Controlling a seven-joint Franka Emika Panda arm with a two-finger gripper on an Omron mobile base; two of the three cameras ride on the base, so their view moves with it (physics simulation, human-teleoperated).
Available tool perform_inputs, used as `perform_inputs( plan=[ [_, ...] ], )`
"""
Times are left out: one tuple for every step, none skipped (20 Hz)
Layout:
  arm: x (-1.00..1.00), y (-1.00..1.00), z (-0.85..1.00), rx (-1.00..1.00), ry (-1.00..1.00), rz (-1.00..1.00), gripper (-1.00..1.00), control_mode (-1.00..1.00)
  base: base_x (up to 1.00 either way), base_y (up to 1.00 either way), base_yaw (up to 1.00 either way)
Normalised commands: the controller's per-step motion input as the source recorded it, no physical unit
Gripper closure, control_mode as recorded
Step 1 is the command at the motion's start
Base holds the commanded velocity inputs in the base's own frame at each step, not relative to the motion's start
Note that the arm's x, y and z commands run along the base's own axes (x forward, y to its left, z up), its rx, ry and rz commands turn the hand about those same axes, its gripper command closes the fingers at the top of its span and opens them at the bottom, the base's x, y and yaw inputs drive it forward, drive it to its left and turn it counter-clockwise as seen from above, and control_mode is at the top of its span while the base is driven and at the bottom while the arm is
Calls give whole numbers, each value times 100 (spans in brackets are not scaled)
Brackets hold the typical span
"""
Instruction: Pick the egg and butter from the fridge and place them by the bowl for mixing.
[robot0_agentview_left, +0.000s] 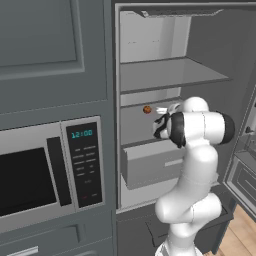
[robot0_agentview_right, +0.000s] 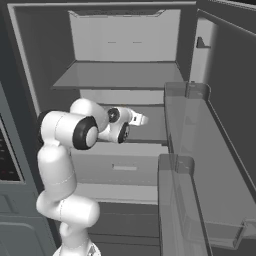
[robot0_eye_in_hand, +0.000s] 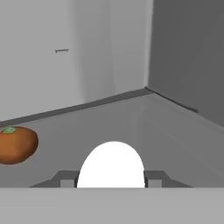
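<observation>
From the left base view I see the fridge standing open, its white inner walls and grey shelves exposed. The arm reaches into the middle shelf level, and the gripper sits just right of a small reddish-brown ball resting on that shelf. Below the shelf is the light grey drawer, pulled slightly out. To the left of the fridge the microwave with its black window and lit clock panel is set into the cabinet wall, well clear of the arm. The arm's own elbow blocks much of the shelf's right side from me here.

In the right base view, the gripper points rightward over the middle shelf, with something white at its tip. The open fridge door's clear bins stand in the foreground to the right, close to the arm's working space.

Through the hand view, the egg sits squarely between the two dark fingertips, which press against it on either side, so I read the claw as clamped on the egg. The reddish-brown ball lies on the shelf off to the left, apart from the egg. Ahead, the shelf runs to the fridge's back corner.
</observation>
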Motion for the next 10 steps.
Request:
perform_inputs(
  plan=[
    [-63,7,25,0,-10,0,100,-100,0,0,0],
    [-63,4,29,0,-10,0,100,-100,0,0,0],
    [-66,1,39,0,-7,0,100,-100,0,0,0],
    [-62,0,49,0,-3,0,100,-100,0,0,0],
    [-69,0,51,0,-3,0,100,-100,0,0,0],
    [-70,0,56,0,-5,1,100,-100,0,0,0],
    [-65,0,61,0,-4,1,100,-100,0,0,0],
    [-65,2,70,0,-5,2,100,-100,0,0,0],
    [-61,6,68,0,-2,2,100,-100,0,0,0],
    [-63,8,56,0,0,1,100,-100,0,0,0]
  ],
)
